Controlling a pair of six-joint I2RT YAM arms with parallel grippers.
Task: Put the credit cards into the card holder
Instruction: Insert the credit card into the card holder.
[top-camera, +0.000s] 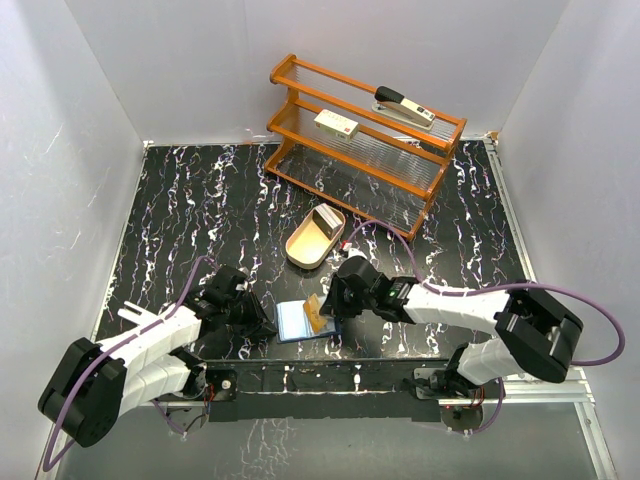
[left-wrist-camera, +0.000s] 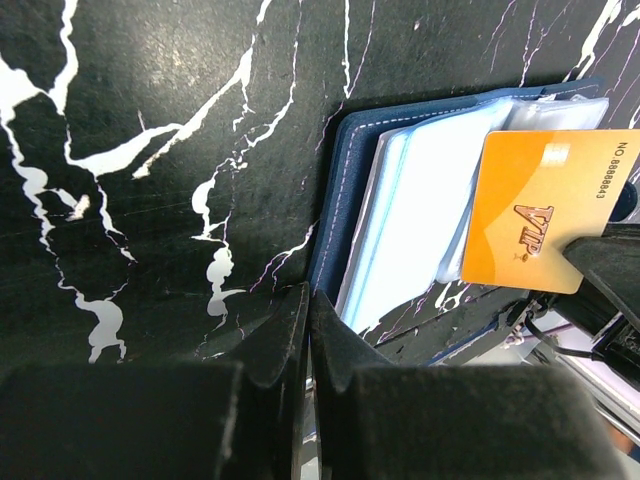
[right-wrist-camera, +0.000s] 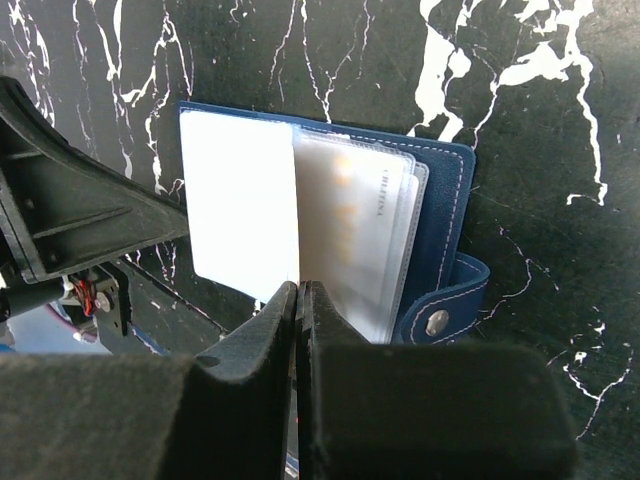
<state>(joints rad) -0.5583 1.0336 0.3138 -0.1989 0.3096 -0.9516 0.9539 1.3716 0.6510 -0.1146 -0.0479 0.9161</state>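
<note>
right pincer (right-wrist-camera: 298, 292) clamped on edge of orange VIP credit card (left-wrist-camera: 540, 210). Card sits tilted over the open card holder (right-wrist-camera: 445, 200), flat on tabletop (left-wrist-camera: 150, 200) just ahead of its tips. left pincer (left-wrist-camera: 308, 300) closed on the holder's near left edge; holder just ahead-right of it.

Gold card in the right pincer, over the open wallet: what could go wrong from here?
1. The gold card, pinched near one corner by the right pincer, hangs tilted above the clear sleeves of the wallet; it may skid over a sleeve rather than enter a slot.
2. The left pincer is shut on the wallet's edge, pinning it only there, so a hard push could still slide the wallet.
</note>
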